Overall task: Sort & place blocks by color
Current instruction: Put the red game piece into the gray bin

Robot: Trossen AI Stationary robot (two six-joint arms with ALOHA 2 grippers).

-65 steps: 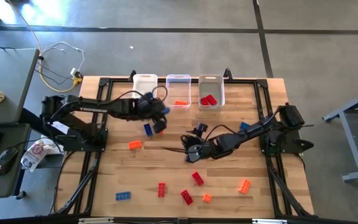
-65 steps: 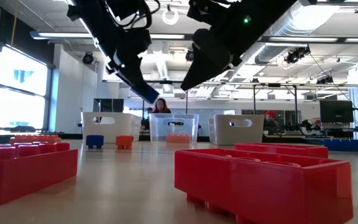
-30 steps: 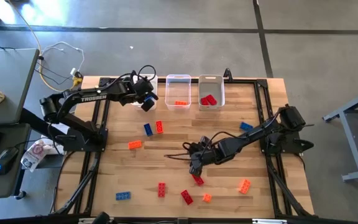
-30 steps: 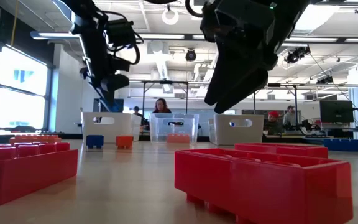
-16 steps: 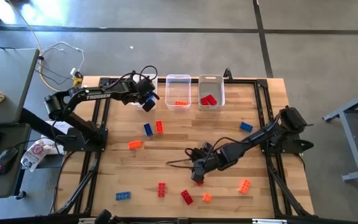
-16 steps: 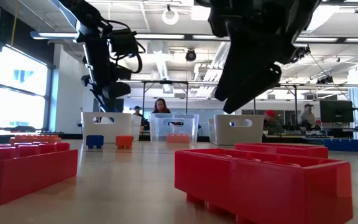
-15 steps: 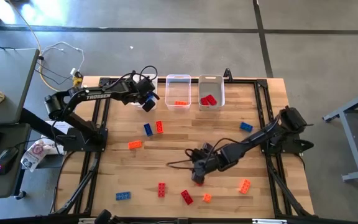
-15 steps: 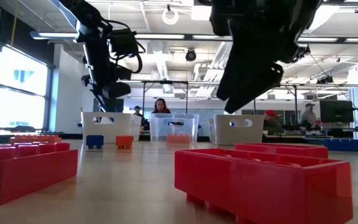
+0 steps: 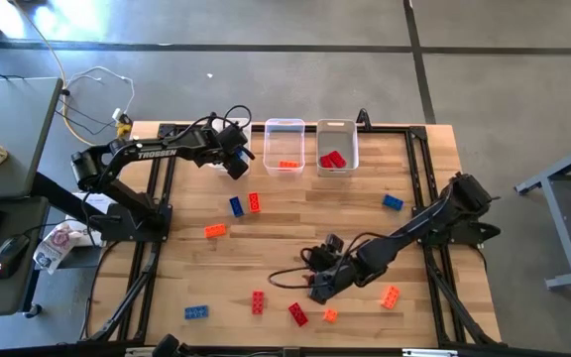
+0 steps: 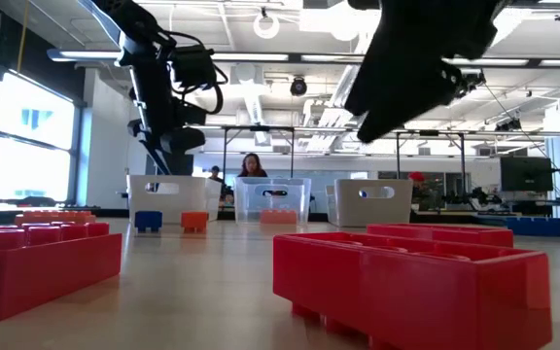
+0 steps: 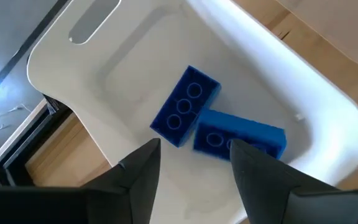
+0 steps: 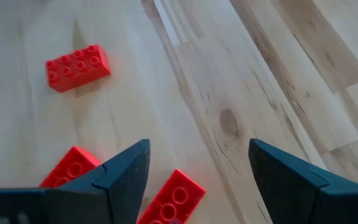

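My left gripper (image 9: 234,162) hangs open over the far-left white bin (image 11: 123,68). Two blue blocks (image 11: 185,106) (image 11: 241,140) lie on the bin's floor below its fingers. My right gripper (image 9: 317,290) stands open low over the table's near middle. A red block (image 12: 169,202) lies on the wood between and below its fingers, a second (image 12: 70,168) beside one finger and a third (image 12: 78,66) farther off. Other blue (image 9: 236,206), red (image 9: 255,202) and orange (image 9: 215,230) blocks lie loose on the table.
The clear middle bin (image 9: 285,127) holds an orange block (image 9: 288,164). The grey right bin (image 9: 337,127) holds red blocks (image 9: 333,159). More loose blocks lie at the near edge (image 9: 197,312) (image 9: 392,296) and at the right (image 9: 393,202). A person shows beyond the table (image 10: 253,165).
My right gripper has gone toward the table's near edge and lower, staying open, and now covers the red block there. My left gripper has moved over the far-left bin and has let go of the blue block that it carried, which now lies in the bin.
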